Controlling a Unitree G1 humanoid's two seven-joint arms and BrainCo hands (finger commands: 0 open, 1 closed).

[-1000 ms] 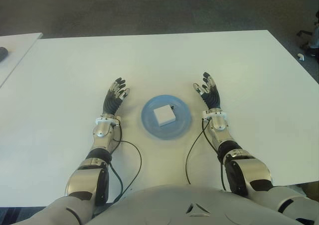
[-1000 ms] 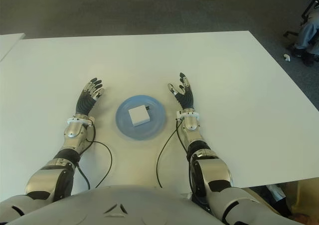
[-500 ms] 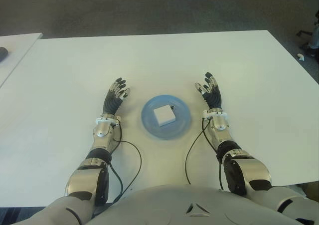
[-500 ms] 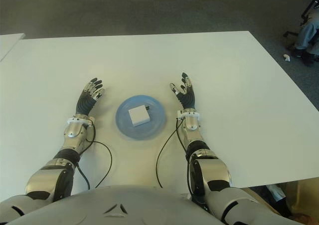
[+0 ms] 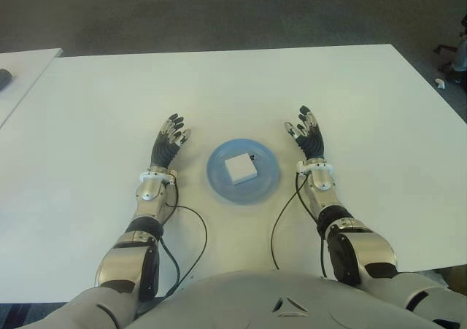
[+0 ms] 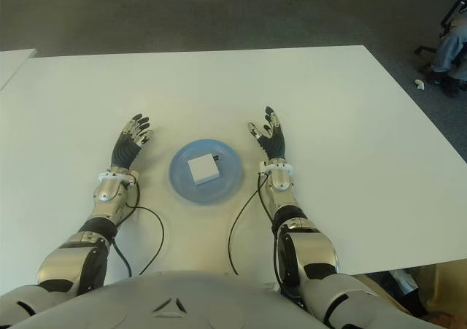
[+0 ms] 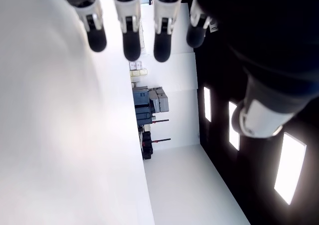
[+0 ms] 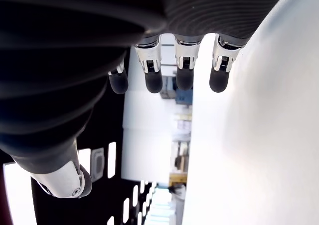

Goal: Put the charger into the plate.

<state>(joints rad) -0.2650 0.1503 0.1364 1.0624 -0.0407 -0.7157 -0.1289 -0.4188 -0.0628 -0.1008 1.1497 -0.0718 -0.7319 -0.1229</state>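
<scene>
Sitting at frame center, I see the charger, a small white square block, lying inside the round, smooth blue plate on the matte white tabletop. Left robot hand and right robot hand flank it, fingers spread wide, holding nothing.

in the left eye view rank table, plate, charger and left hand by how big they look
1. table
2. plate
3. left hand, open beside the plate, looks a bit smaller than it, though that one is close
4. charger
</scene>
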